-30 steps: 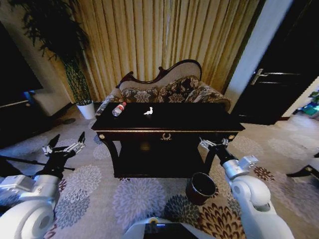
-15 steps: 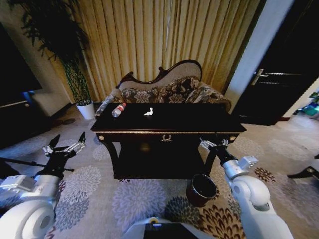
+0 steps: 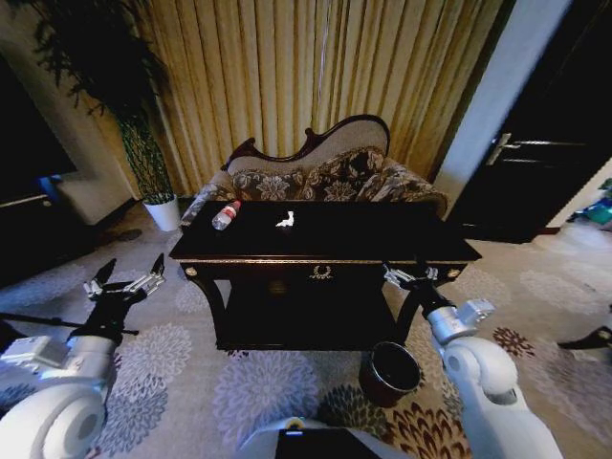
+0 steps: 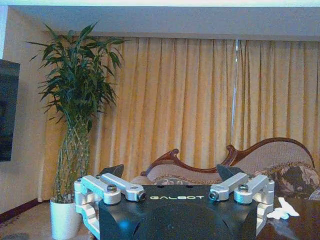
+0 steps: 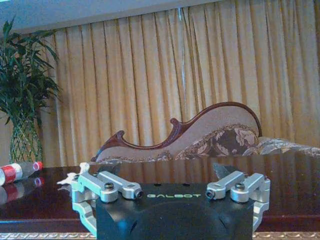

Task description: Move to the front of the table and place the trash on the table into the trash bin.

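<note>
- Long worktop (image 3: pixel 325 251) dead ahead: near-black glossy wood, gold trim along the front edge, gold wreath emblem at centre front, curved legs, a lower shelf underneath.
- On the worktop's far left corner, a clear plastic bottle (image 3: pixel 226 214) lying on its side, red label and red cap; same bottle at the edge of the right wrist view (image 5: pixel 17 171), mirrored in the polished top.
- Just right of the bottle, toward the worktop's back edge, a crumpled white paper scrap (image 3: pixel 286 220), ragged and irregular; also in the left wrist view (image 4: pixel 282 209) and right wrist view (image 5: pixel 75 173).
- Trash bin (image 3: pixel 392 372) on the patterned rug below the worktop's right front leg: small, round, reddish-brown cylinder, black inside.
- Left gripper (image 3: pixel 124 284) hanging off the worktop's left end, over the rug; dark-tipped silver fingers (image 4: pixel 112 189) spread wide, holding nothing, touching nothing.
- Right gripper (image 3: pixel 411 276) just in front of the worktop's right front corner, near the edge; fingers (image 5: pixel 235 185) likewise spread wide, nothing between them.
- Behind the worktop, a sofa (image 3: pixel 325 172) with carved dark-wood frame and floral upholstery, pleated golden curtains beyond.
- Off the worktop's far left, a tall leafy plant in a white pot (image 3: pixel 163 211).
</note>
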